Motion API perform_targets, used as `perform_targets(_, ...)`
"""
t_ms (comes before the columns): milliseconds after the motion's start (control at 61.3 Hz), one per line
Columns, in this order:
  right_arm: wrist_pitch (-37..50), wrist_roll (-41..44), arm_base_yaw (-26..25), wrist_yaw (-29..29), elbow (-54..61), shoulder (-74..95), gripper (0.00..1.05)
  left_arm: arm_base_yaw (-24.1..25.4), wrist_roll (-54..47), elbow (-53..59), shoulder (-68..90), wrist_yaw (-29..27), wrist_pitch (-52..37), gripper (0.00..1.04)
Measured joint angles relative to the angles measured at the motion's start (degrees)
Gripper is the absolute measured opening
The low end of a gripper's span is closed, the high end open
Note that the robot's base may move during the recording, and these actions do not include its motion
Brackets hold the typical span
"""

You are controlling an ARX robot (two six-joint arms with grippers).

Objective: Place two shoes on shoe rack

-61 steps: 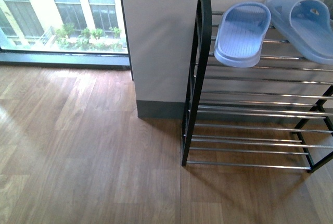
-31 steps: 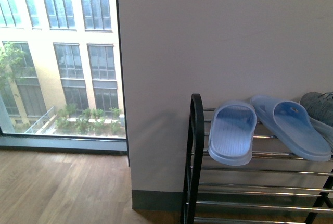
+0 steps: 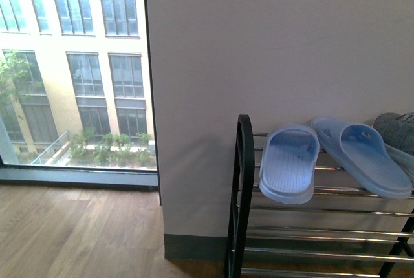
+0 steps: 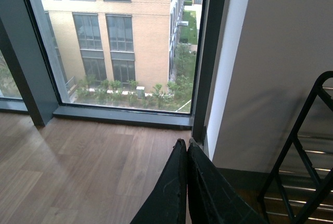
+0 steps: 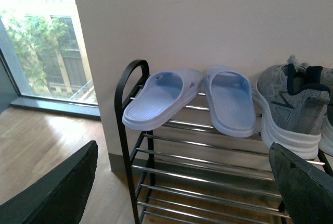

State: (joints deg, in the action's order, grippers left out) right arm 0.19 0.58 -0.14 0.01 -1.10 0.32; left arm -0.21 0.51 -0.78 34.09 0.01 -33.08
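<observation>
Looking through the right wrist view, I see a grey sneaker at right on the shoe rack, heel toward my released right gripper. My left gripper is clenched empty, farther off.

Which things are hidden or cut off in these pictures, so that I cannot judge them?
- Second sneaker: in the right wrist view only a white edge shows at the frame border, beside the whole grey sneaker.
- Shoe rack: lower tiers cut by the front view's bottom edge.
- Right end effector: only the fingers show, wide apart.
- Left end effector: base cut off, fingers closed.
</observation>
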Motion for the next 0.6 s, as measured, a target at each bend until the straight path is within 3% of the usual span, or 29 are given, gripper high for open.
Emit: perform_targets(604, 0.0, 0.0, 0.0, 0.0, 0.0, 0.0, 0.95, 0.0, 0.0, 0.0, -18.3, 0.0, 17.2, 0.01)
